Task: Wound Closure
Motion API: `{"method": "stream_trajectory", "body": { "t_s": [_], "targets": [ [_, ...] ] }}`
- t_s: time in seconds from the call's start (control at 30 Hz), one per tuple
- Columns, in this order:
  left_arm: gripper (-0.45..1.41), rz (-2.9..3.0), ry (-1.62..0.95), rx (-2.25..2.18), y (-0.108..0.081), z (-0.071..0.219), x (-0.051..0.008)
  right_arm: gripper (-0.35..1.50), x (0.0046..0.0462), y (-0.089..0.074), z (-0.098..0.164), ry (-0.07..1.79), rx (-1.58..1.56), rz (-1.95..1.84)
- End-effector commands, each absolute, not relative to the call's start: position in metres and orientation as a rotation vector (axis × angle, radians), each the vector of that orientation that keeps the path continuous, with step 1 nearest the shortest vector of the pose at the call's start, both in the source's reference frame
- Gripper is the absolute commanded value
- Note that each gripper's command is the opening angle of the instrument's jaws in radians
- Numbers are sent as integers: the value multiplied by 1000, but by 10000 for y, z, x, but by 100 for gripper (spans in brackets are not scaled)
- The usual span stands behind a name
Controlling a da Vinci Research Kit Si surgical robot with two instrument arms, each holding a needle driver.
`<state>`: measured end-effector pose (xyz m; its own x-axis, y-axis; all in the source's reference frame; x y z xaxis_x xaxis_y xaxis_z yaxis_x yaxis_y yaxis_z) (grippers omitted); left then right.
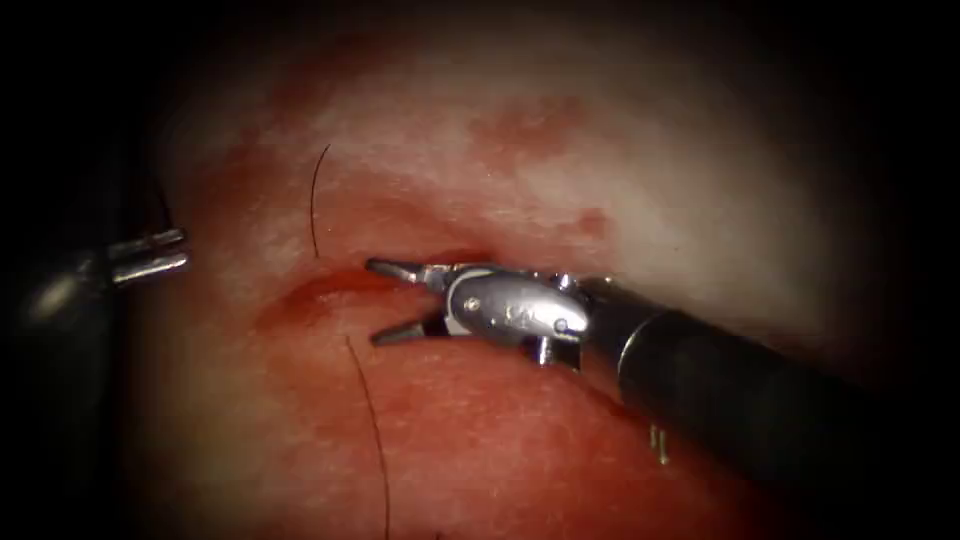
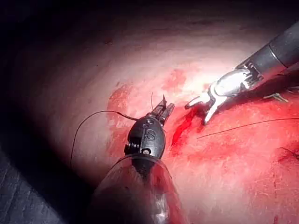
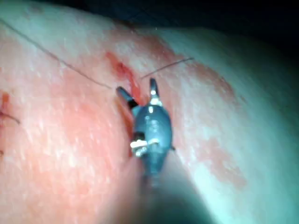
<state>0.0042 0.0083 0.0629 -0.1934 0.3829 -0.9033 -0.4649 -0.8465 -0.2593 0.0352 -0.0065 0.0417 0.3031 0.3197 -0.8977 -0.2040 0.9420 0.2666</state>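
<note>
The cut (image 1: 330, 288) is a short red slit in the tissue (image 1: 640, 170). My right tool (image 1: 378, 300) reaches in from the right with its jaws open, one on each side of the cut's right end, and holds nothing. It is also seen in the right wrist view (image 3: 136, 86), and in the left wrist view (image 2: 196, 114) it hangs over the cut (image 2: 180, 130). My left tool (image 1: 185, 252) stands well left of the cut, jaws shut on a dark thread (image 2: 91, 114) that loops away from it (image 2: 164, 103). Where the needle is I cannot tell.
One thread strand (image 1: 313, 205) lies on the tissue above the cut, and another strand (image 1: 376, 440) runs down from below it. Red fluid (image 1: 520, 130) stains the tissue around the cut. The right tool's dark shaft (image 1: 740, 390) crosses the lower right.
</note>
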Motion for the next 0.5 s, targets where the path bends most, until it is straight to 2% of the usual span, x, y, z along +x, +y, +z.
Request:
{"method": "stream_trajectory", "body": {
  "t_s": [0.03,0.27,0.5],
  "targets": [
    [-45,2075,95,-1541,85,636,37,96,371,-55,419,1219,148,413],
    [-45,2075,95,-1541,85,635,38,57,393,-40,430,1187,353,753],
    [-45,2075,95,-1540,85,635,38,56,400,-26,448,1160,445,930]
  ]
}}
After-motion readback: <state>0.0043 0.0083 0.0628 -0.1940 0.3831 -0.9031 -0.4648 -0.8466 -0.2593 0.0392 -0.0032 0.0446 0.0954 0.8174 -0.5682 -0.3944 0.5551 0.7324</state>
